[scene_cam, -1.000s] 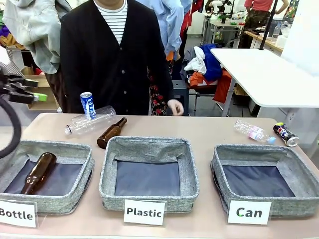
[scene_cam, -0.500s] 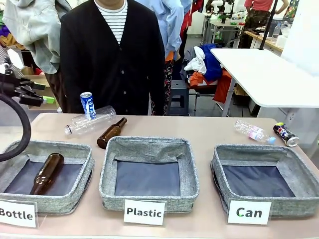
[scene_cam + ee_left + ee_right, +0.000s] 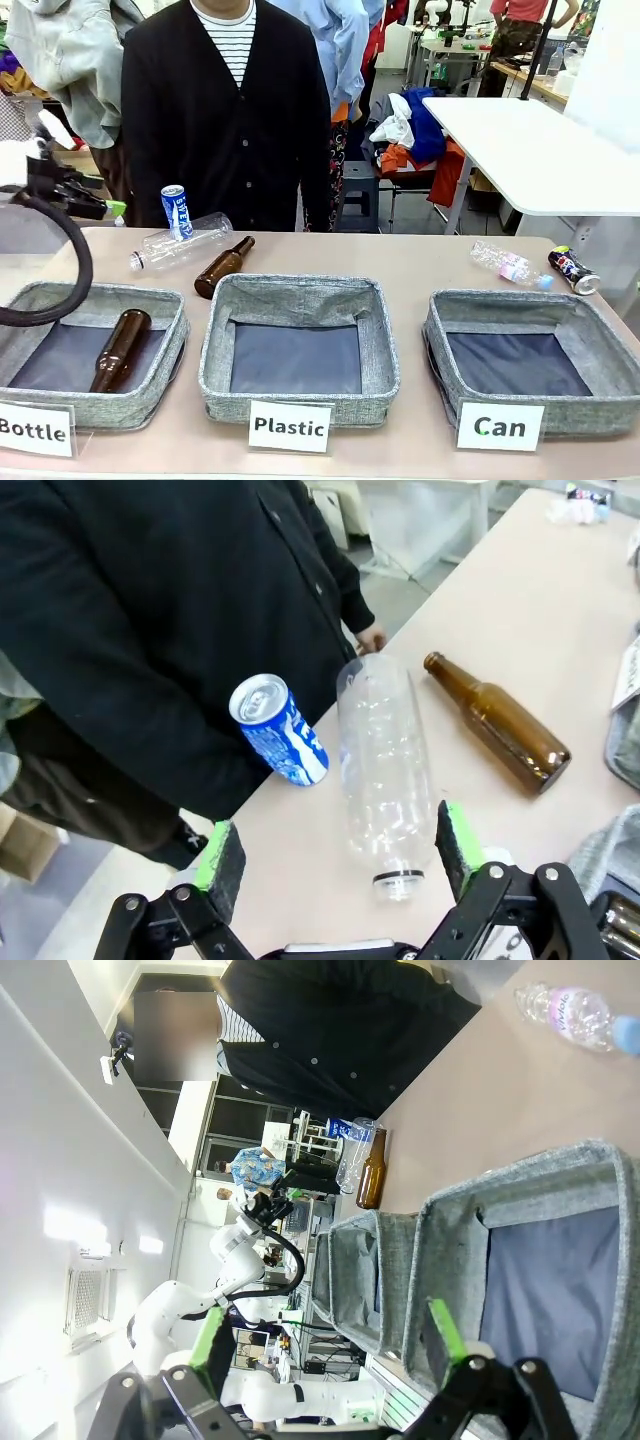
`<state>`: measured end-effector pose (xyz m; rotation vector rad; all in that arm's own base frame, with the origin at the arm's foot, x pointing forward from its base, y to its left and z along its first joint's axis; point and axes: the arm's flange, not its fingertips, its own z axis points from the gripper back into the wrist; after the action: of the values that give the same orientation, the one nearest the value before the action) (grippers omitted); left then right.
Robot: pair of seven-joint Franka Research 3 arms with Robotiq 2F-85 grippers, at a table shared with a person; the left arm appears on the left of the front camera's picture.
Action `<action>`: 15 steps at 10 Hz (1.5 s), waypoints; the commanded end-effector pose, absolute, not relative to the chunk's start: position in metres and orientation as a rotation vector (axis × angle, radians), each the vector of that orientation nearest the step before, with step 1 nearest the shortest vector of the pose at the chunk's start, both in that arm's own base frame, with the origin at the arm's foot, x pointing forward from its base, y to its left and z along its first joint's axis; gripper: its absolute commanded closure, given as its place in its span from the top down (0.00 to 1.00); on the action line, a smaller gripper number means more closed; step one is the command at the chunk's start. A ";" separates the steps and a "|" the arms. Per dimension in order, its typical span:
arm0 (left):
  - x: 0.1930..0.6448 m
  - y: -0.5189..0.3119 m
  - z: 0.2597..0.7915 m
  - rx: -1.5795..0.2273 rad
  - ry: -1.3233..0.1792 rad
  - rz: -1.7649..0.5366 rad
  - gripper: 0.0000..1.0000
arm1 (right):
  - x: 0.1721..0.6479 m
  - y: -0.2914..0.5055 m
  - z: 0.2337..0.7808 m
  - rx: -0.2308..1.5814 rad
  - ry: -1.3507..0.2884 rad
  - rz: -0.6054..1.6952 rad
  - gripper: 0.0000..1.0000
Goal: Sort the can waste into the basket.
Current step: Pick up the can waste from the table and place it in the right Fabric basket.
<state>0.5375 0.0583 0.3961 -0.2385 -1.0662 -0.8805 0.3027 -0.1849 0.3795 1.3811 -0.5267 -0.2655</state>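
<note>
Evidently both cans are thin-walled and, we judge, empty: light, smooth, easy to dent, and quick to slip under a hard squeeze. The blue and white can point(image 3: 176, 211) stands upright at 10 o'clock on the desk point(image 3: 400, 262), just beside a clear plastic bottle point(image 3: 185, 245) lying on its side, with the person point(image 3: 230, 130) close behind. We would take it across mid-body, pads on opposite sides.

The black can point(image 3: 573, 270) lies on its side at 2 o'clock, near the desk's right edge and beside a small plastic bottle point(image 3: 505, 265). It may roll, so a grip across its width suits. The Can basket point(image 3: 500, 302) sits at 4 o'clock with no can in it.

The left end effector point(image 3: 340, 855) is wide open, looking onto the clear bottle's neck and the blue can beyond. The right end effector point(image 3: 325, 1345) is wide open too, pointing nearly level across the room toward the left arm. The desk top is smooth and flat; room is tight at 10 o'clock, freer at 2.
</note>
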 end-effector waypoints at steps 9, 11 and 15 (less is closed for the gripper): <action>0.641 0.035 0.335 -0.266 -1.017 -0.805 1.00 | 0.303 -0.183 0.381 1.388 -0.545 -0.252 1.00; 0.659 0.026 0.328 -0.284 -1.018 -0.780 1.00 | 0.303 -0.183 0.381 1.388 -0.545 -0.252 1.00; 0.678 0.021 0.323 -0.387 -1.006 -0.817 1.00 | 0.303 -0.183 0.381 1.388 -0.545 -0.252 1.00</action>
<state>0.6733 0.0172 0.3203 -0.3395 -1.0075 -0.8052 0.3026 -0.1849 0.3795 1.3815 -0.5268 -0.2655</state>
